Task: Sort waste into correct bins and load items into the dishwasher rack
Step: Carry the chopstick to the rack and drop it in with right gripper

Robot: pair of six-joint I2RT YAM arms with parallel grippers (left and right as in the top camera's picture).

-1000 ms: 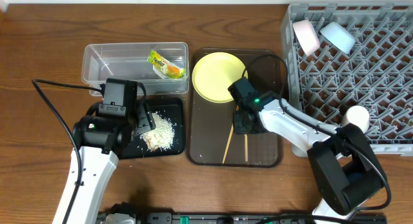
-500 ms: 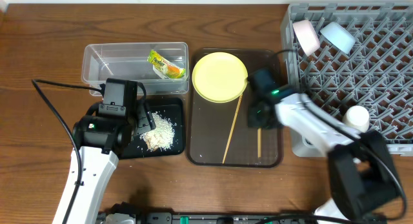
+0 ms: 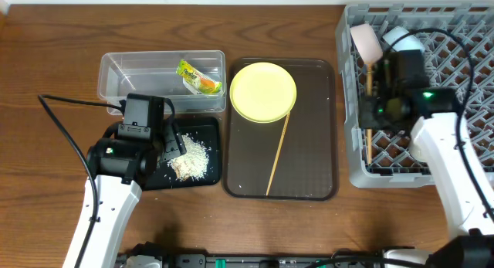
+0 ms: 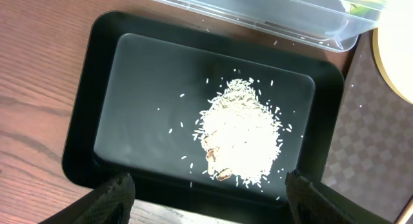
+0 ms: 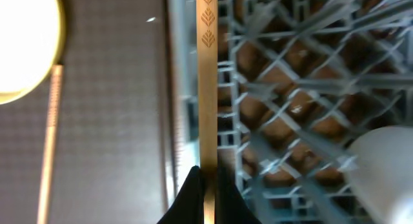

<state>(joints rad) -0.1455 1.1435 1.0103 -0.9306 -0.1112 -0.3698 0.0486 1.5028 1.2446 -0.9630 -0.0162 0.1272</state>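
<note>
A wooden chopstick (image 3: 367,106) is held pinched between the right fingers (image 5: 191,199), which are closed narrowly on it. It is carried lengthwise over the left part of the grey dishwasher rack (image 3: 463,63), just inside the rack's left wall. Whether it touches the lattice cannot be told. A whitish-pink bowl (image 3: 366,42) is seen in the rack's far left corner. A light blue bowl (image 3: 401,38) stands just beside it and is partly hidden by the right arm.

A second chopstick (image 3: 278,156) lies slanted on the dark brown serving tray (image 3: 312,160), with its upper end at the rim of the round yellow plate (image 3: 263,92), which is set on the tray's far left part.

The left fingers (image 4: 116,193) are spread wide, with nothing held between them, above the near edge of the shallow black tray (image 4: 129,88). A heap of pale food scraps (image 4: 242,130) lies in that tray. The green-yellow-orange snack wrapper (image 3: 199,76) lies in the clear plastic tub (image 3: 127,75), which stands on the wooden surface (image 3: 46,59) just behind the black tray.
</note>
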